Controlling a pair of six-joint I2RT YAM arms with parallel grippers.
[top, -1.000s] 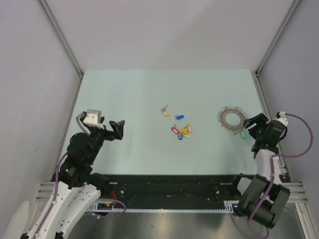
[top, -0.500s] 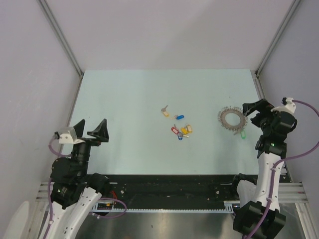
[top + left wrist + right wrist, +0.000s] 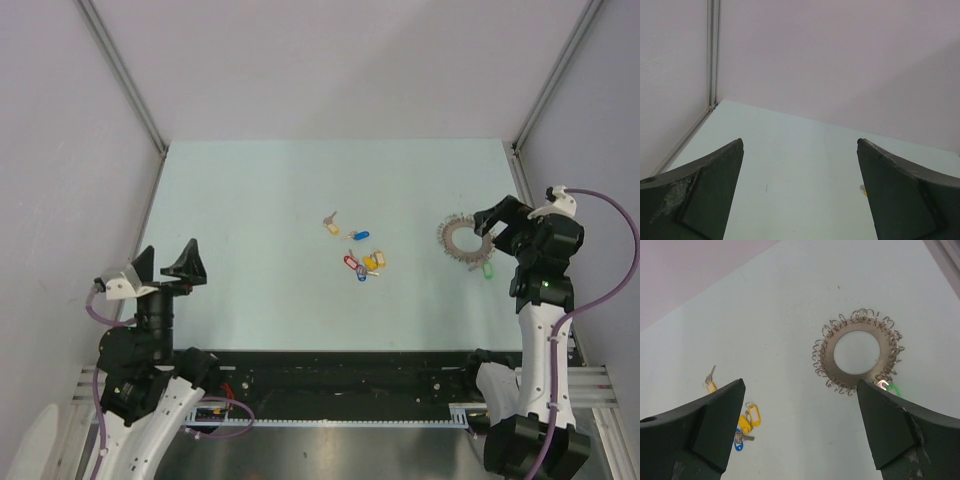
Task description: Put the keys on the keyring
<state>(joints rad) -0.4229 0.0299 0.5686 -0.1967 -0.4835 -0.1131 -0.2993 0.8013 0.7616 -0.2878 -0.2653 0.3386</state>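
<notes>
The keyring [image 3: 466, 238] lies flat at the right of the table, and in the right wrist view [image 3: 855, 328] it shows as a flat ring edged with small loops. A green-tagged key [image 3: 489, 270] lies against its near edge [image 3: 892, 388]; I cannot tell if it is hooked on. The other keys lie mid-table: a cluster with red, blue and yellow tags [image 3: 362, 264] and a pair farther back [image 3: 341, 227]. My right gripper [image 3: 497, 224] is open and empty, raised just right of the ring [image 3: 800, 384]. My left gripper [image 3: 168, 258] is open and empty at the far left [image 3: 800, 141].
Grey walls enclose the pale green table [image 3: 280, 190], with metal corner posts at the back left [image 3: 120, 75] and back right [image 3: 555, 75]. In the left wrist view the walls, bare table and a yellow speck [image 3: 863, 189] beside the right finger show.
My left arm drew back to the near left and its jaws stayed wide open. My right gripper rose from beside the green-tagged key and moved back, level with the keyring. The keys and ring lie still.
</notes>
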